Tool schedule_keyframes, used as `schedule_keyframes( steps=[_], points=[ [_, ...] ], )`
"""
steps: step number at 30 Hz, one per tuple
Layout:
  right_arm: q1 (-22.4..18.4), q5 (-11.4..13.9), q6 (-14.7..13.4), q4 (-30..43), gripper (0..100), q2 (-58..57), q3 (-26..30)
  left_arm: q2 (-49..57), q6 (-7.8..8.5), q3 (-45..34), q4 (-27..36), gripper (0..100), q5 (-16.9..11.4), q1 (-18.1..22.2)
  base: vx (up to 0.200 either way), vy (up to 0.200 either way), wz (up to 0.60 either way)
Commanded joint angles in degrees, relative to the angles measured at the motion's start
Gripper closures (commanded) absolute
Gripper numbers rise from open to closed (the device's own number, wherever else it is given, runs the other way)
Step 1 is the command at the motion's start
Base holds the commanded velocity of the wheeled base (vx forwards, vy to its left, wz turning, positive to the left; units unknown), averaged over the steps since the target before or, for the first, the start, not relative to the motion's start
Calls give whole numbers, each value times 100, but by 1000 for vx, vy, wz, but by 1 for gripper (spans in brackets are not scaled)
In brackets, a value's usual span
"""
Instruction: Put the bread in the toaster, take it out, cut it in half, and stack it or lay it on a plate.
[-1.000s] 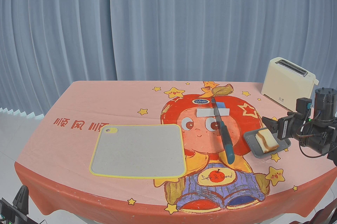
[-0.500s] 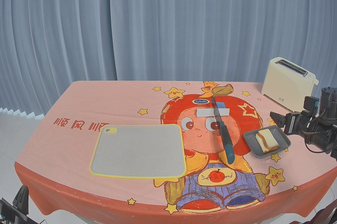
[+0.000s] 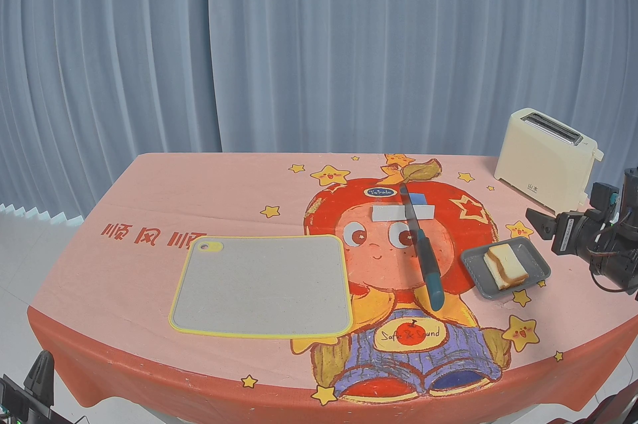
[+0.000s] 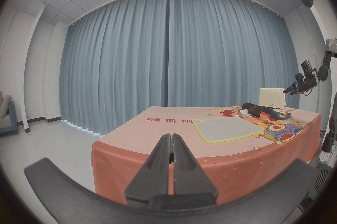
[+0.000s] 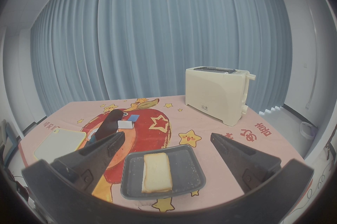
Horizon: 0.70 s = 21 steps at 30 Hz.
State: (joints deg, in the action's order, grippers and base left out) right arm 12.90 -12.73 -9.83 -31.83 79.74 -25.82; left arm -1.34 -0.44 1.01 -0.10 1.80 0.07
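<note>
Lying on tray (image 3: 533,259), pale bread (image 3: 505,266), browned crust; right fingers (image 5: 94,159) released, left fingers (image 4: 156,168) clenched

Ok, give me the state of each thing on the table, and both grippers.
bread: cut in half, stacked, lying flat in the tray
toaster: upright, nothing sticking out of the top
knife: lying on the table, unheld
cutting board: lying flat
right gripper: open, empty
left gripper: shut, empty
</note>
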Motion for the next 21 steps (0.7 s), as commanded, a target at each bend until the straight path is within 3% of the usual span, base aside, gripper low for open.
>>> schedule_keyframes(
  steps=[1,5,21],
  points=[
    [11,-2,7,-7,0,-125,95,2,9,-101,1,100,4,1,0,0,0],
    [20,-2,16,-7,0,-134,86,2,9,-101,1,100,4,1,0,0,0],
    [90,-11,25,-7,0,-160,95,2,0,-101,1,100,4,1,0,-200,0]
  ],
)
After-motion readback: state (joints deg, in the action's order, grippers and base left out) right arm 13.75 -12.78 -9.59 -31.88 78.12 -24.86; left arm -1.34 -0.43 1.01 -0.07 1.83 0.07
